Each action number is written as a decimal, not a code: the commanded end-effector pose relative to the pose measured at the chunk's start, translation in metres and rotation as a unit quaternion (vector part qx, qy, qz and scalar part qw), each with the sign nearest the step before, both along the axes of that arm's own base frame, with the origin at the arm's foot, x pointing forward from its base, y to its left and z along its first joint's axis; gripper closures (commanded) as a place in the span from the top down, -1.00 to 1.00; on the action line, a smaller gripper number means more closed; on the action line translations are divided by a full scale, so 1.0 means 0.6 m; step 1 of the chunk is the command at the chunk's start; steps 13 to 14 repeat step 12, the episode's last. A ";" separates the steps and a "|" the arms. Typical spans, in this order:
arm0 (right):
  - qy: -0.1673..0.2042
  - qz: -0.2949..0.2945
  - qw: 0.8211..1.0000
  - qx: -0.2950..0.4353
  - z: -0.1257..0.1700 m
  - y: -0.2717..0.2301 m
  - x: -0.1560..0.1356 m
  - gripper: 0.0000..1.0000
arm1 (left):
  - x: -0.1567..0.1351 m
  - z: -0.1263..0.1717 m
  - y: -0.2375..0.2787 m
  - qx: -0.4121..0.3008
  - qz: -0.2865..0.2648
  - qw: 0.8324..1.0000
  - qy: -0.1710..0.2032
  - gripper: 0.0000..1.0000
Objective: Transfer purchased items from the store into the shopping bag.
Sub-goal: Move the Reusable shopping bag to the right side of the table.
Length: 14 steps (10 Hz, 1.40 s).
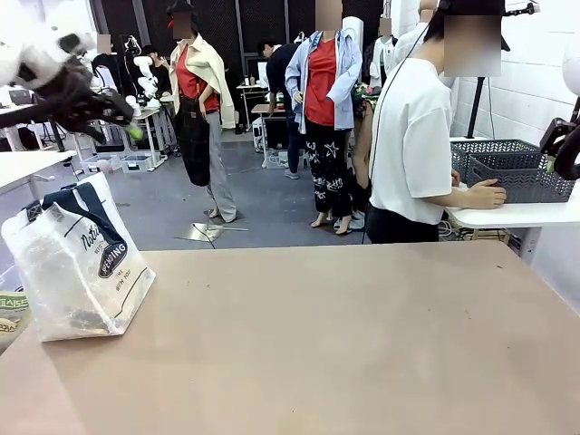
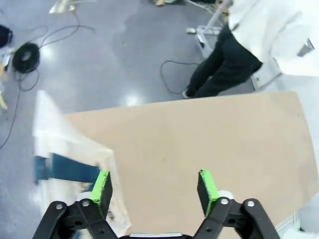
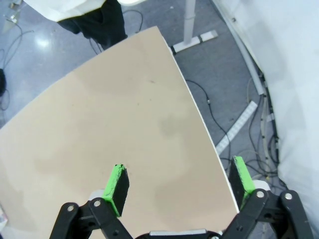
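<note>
The shopping bag (image 1: 77,263), frosted plastic with navy handles and a black oval logo, stands at the table's left end. Dim shapes of purchased items (image 1: 86,319) show through its bottom. My left gripper (image 1: 127,122) hangs high above the bag. In the left wrist view it (image 2: 154,191) is open with nothing between its fingers, and the bag (image 2: 75,159) lies below at the left. The store (image 1: 512,172), a dark grey lattice basket, sits on a white side table at the right, with a person's hand (image 1: 485,193) at its front. My right gripper (image 3: 179,181) is open and empty above the table's right edge.
A person in a white T-shirt (image 1: 412,136) stands at the far right corner, between the main table (image 1: 344,344) and the side table (image 1: 517,216). A packet with green print (image 1: 11,313) lies at the table's left edge beside the bag. Cables run across the floor (image 3: 239,124).
</note>
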State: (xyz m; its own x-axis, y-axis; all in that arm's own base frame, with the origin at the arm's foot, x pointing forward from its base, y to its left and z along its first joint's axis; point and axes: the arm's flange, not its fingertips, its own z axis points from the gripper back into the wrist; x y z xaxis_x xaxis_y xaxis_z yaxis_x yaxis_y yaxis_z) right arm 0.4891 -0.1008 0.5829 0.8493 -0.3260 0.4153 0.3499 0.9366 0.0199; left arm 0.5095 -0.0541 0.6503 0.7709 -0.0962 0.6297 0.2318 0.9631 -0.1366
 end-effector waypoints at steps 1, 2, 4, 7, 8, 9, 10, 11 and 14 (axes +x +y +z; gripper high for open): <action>0.003 0.001 1.000 -0.007 -0.003 0.001 -0.001 1.00 | -0.035 -0.065 -0.076 0.002 -0.078 0.997 0.008 1.00; 0.003 0.001 1.000 -0.007 -0.003 0.001 -0.001 1.00 | -0.041 -0.099 -0.121 -0.012 -0.090 0.996 0.006 1.00; 0.003 0.001 1.000 -0.007 -0.003 0.001 -0.001 1.00 | -0.052 -0.172 -0.208 0.013 -0.108 0.993 0.051 1.00; 0.003 0.001 1.000 -0.007 -0.003 0.001 -0.001 1.00 | -0.055 -0.225 -0.253 0.040 -0.129 0.986 0.103 1.00; 0.003 0.001 1.000 -0.007 -0.003 0.001 -0.001 1.00 | -0.051 -0.233 -0.256 0.043 -0.130 0.983 0.119 1.00; 0.003 0.001 1.000 -0.007 -0.003 0.001 -0.001 1.00 | -0.048 -0.234 -0.260 0.049 -0.128 0.983 0.122 1.00; 0.003 0.001 1.000 -0.007 -0.003 0.001 -0.001 1.00 | -0.044 -0.235 -0.265 0.057 -0.138 0.982 0.119 1.00; 0.003 0.001 1.000 -0.007 -0.003 0.001 -0.001 1.00 | -0.055 -0.251 -0.259 0.039 -0.134 0.984 0.113 1.00; 0.003 0.001 1.000 -0.007 -0.003 0.001 -0.001 1.00 | -0.055 -0.251 -0.259 0.039 -0.134 0.984 0.113 1.00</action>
